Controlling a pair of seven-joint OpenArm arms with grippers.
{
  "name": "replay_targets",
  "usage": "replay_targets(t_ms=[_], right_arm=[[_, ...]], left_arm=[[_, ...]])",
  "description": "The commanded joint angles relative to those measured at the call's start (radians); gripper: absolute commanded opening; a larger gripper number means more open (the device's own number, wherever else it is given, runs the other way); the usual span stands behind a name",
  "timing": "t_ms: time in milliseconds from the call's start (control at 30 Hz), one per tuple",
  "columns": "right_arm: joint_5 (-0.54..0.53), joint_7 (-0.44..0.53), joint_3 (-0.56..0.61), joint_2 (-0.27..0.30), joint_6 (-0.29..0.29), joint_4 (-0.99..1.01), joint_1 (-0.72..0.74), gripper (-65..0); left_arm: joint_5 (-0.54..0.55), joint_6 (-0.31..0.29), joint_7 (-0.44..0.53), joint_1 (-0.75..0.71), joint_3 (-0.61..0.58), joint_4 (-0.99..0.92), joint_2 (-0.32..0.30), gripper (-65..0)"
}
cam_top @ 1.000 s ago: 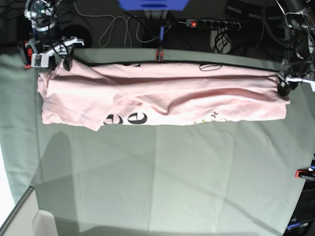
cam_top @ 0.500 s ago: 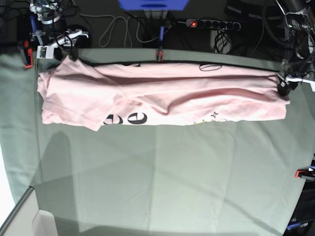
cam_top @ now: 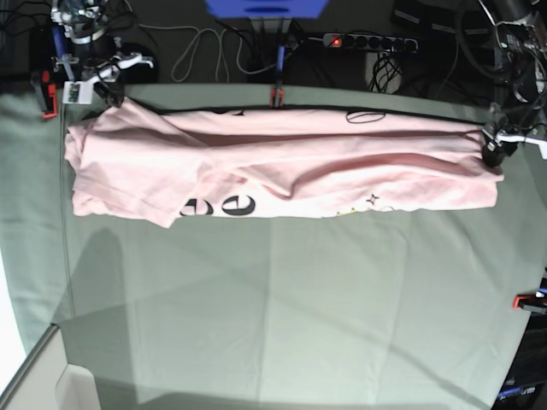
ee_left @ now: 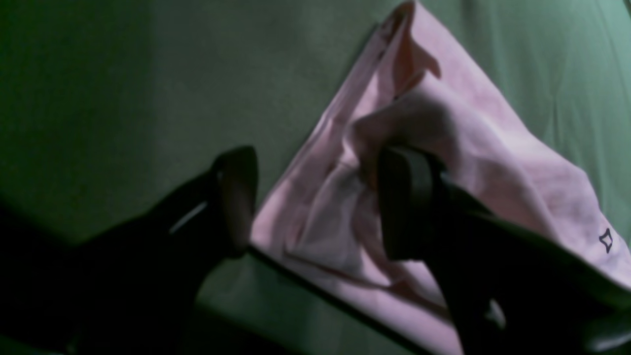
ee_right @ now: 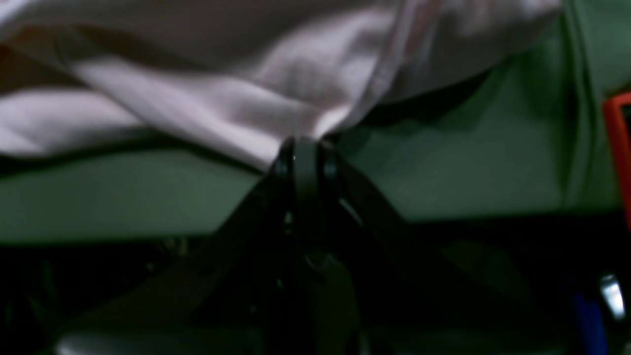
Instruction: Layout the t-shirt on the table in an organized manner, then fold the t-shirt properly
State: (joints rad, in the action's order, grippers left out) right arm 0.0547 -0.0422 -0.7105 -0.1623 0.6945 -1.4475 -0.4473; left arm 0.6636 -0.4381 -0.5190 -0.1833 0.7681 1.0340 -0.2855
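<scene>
Base view shows the shirt (cam_top: 282, 166) lying lengthwise along the bench's (cam_top: 282, 307) far edge, left hand (ee_left: 315, 207) spread open at one corner, right hand (ee_right: 303, 158) clenched on the other.

Black serif lettering showed along the lower fold of the t-shirt (cam_top: 282, 166), at about seven o'clock from its middle: two letters "e" (cam_top: 220, 206) could be read, the rest hidden. A small diamond-shaped star mark (ee_left: 605, 240) stood nearby.
</scene>
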Motion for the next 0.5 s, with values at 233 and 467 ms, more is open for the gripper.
replay_targets(t_ms=[233, 467], right_arm=[[-0.141, 0.032, -0.005, 0.005, 0.004, -0.172, -0.026, -65.0], [-0.134, 0.032, -0.001, 0.005, 0.004, -0.164, 0.034, -65.0]], left_arm=[[-0.014, 0.014, -0.016, -0.006, 0.003, 0.002, -0.016, -27.0], [-0.014, 0.014, -0.016, -0.006, 0.003, 0.002, -0.016, -27.0]])
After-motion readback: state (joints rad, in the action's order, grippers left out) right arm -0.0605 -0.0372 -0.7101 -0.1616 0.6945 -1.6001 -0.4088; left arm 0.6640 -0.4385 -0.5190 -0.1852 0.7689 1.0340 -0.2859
